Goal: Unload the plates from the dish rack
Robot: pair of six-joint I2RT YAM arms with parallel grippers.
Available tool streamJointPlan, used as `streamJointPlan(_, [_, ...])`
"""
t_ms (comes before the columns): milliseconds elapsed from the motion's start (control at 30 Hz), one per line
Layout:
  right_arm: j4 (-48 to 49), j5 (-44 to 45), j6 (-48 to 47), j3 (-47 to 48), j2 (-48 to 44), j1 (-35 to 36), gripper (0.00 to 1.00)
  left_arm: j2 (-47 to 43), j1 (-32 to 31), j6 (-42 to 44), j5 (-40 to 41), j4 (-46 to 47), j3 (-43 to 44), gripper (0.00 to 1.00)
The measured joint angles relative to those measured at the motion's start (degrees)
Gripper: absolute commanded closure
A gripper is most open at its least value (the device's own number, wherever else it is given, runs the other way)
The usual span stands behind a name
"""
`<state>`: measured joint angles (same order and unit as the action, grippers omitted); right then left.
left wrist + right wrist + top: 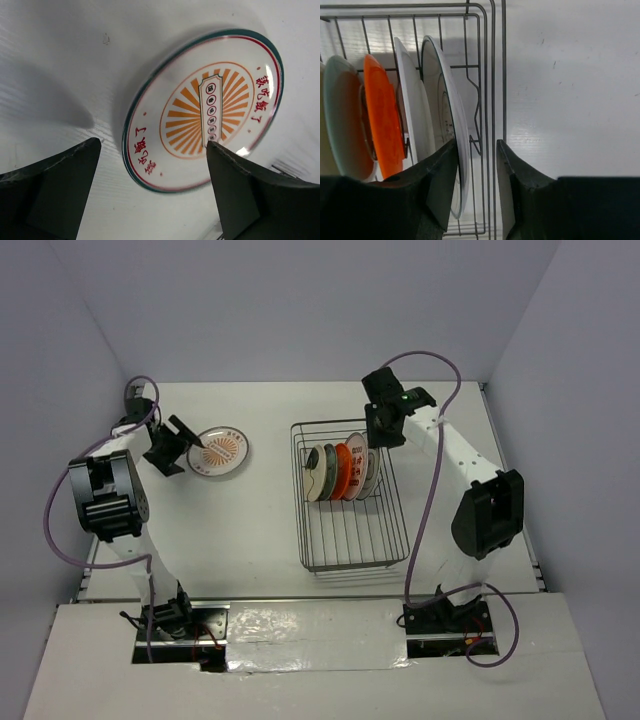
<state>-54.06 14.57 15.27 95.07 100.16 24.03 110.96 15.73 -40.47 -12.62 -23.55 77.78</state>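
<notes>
A white plate with an orange sunburst and red characters lies flat on the table left of the dish rack. It fills the left wrist view. My left gripper is open and empty, its fingers straddling the plate's near edge just above it. Several plates stand upright in the rack: cream, orange, white ones. My right gripper is closing over the rack's far right end. The rightmost plate's rim and the rack wall wire lie between its jaws.
The grey wire rack is empty in its near half. White enclosure walls stand at the back and both sides. Purple cables loop from both arms. The near table edge carries the arm bases.
</notes>
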Motion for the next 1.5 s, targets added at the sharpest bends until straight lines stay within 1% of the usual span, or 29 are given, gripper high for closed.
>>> streamJointPlan(33, [-0.07,0.00,-0.04,-0.22,0.57,0.00,0.62,0.00,-0.02,0.09,-0.09,-1.38,0.94,0.01])
streamJointPlan(67, [-0.09,-0.02,-0.15,-0.31,1.16,0.00,0.83,0.00,-0.13,0.33,0.07,-3.39,2.62,0.00])
streamJointPlan(100, [-0.04,-0.24,-0.46,-0.31,1.66,0.00,0.94,0.00,-0.26,1.07,0.35,-5.60,4.74,0.00])
streamJointPlan(133, [0.15,-0.70,-0.44,-0.31,1.99,0.11,0.99,0.00,-0.52,1.49,0.85,-8.33,7.65,0.00])
streamJointPlan(267, [-1.49,1.31,-1.66,0.79,2.25,0.79,1.00,-1.57,-3.96,4.61,3.54,-15.10,20.92,0.01])
streamJointPlan(333, [-3.69,2.75,-1.68,2.71,2.43,1.25,1.00,-4.44,-7.61,6.36,4.70,-17.33,25.49,0.01])
streamJointPlan(400, [-6.99,4.85,-1.66,6.27,2.43,1.57,1.00,-8.33,-12.41,8.50,5.25,-18.71,27.93,0.01])
streamJointPlan(467, [-10.71,7.74,-1.64,11.89,2.32,1.77,1.00,-12.79,-17.70,10.36,5.25,-19.30,28.50,0.01])
streamJointPlan(567, [-14.97,13.55,-1.99,20.13,1.73,1.88,1.00,-18.97,-24.72,12.20,2.73,-19.06,27.19,0.01])
streamJointPlan(667, [-17.49,21.18,-1.95,22.45,-2.19,1.88,1.00,-23.45,-26.73,13.09,-1.03,-18.16,24.17,0.01])
streamJointPlan(733, [-20.11,25.86,-1.40,23.80,-4.92,1.88,1.00,-25.99,-27.30,13.11,-4.59,-15.32,20.96,0.01])
streamJointPlan(800, [-21.16,27.36,-1.27,24.90,-7.85,1.84,1.00,-27.36,-28.00,12.81,-8.79,-11.87,18.21,0.00])
streamJointPlan(833, [-20.33,25.55,-1.73,24.61,-10.10,1.66,1.00,-27.76,-28.74,12.35,-11.52,-9.62,16.87,0.01])
streamJointPlan(900, [-15.69,17.81,-2.78,21.49,-15.87,1.55,1.00,-27.93,-30.49,11.26,-18.12,-4.57,14.34,0.00])
streamJointPlan(967, [-9.99,5.66,-2.84,16.52,-22.49,1.25,1.00,-27.91,-31.95,9.68,-24.46,0.72,11.82,0.01])
streamJointPlan(1033, [-5.20,-5.90,-2.10,13.33,-26.75,0.55,1.00,-28.06,-32.70,7.85,-29.92,5.66,9.18,0.01])
streamJointPlan(1100, [-0.57,-15.43,-0.61,11.10,-28.72,0.37,1.00,-28.06,-32.79,7.13,-32.81,7.74,8.22,0.03])
streamJointPlan(1200, [6.54,-25.92,1.36,7.85,-29.55,0.07,1.00,-27.87,-32.72,8.57,-33.27,5.64,10.01,0.05])
streamJointPlan(1267, [10.84,-30.84,2.54,5.60,-29.05,-0.13,1.00,-27.50,-32.65,10.38,-33.16,3.30,12.61,0.12])
streamJointPlan(1300, [12.68,-33.00,3.39,4.42,-28.22,-0.20,1.00,-27.45,-32.63,10.88,-33.22,2.62,13.40,0.23])
streamJointPlan(1333, [14.05,-34.64,4.02,3.39,-27.41,-0.20,1.00,-27.50,-32.57,11.34,-33.62,2.49,13.62,0.26])
streamJointPlan(1433, [17.75,-39.01,6.45,0.37,-24.94,-0.31,1.00,-28.09,-32.52,11.21,-35.43,4.22,11.69,0.40])
streamJointPlan(1467, [18.75,-39.91,7.19,-0.35,-24.22,-0.28,1.00,-28.30,-32.52,10.45,-35.85,4.81,10.84,0.53])
streamJointPlan(1500, [20.00,-40.50,7.96,-1.14,-23.78,-0.28,1.00,-28.68,-32.44,9.75,-36.39,5.84,9.33,0.81])
